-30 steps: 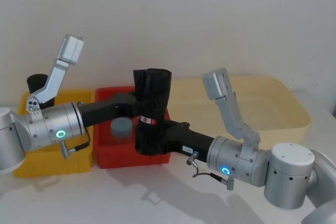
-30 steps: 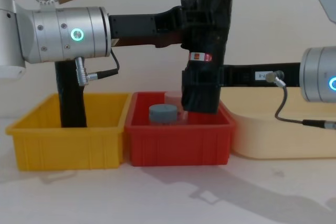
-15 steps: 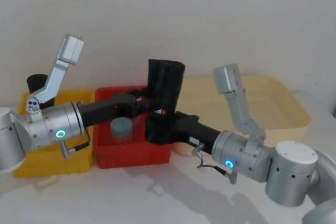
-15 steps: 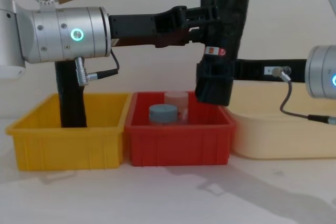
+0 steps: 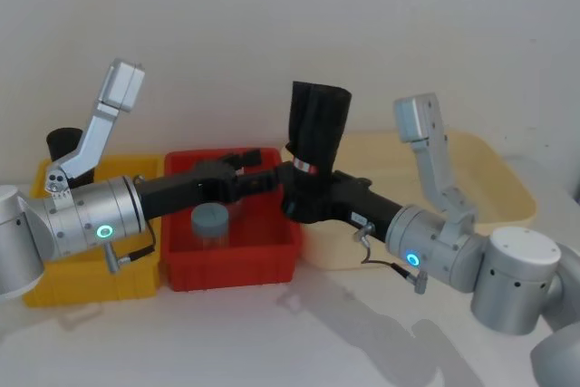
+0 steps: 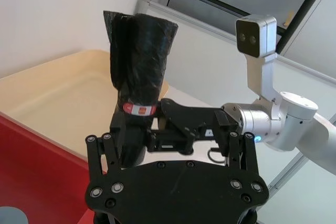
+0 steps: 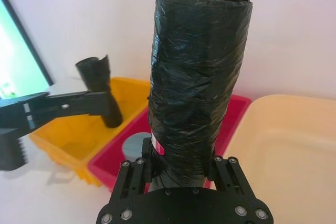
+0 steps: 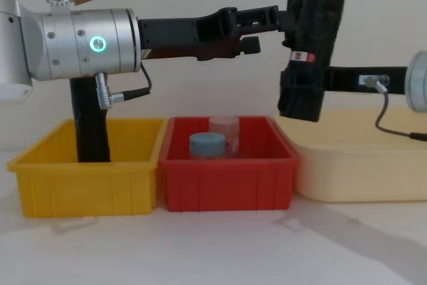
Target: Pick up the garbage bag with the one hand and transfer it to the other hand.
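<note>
The right gripper is clasping the garbage bag upright.
The left gripper is hovering empty, fingers spread, at its 9 o'clock, over the red bin.

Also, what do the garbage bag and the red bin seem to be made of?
The garbage bag looks like thin black plastic film, rolled tightly. It is slightly glossy, with fine crinkles and soft highlights. Its label band may be printed paper or a sticker; I cannot tell which. The red bin is probably rigid moulded plastic, smooth and semi-matte, with even colour and a thick, straight rim.
</note>
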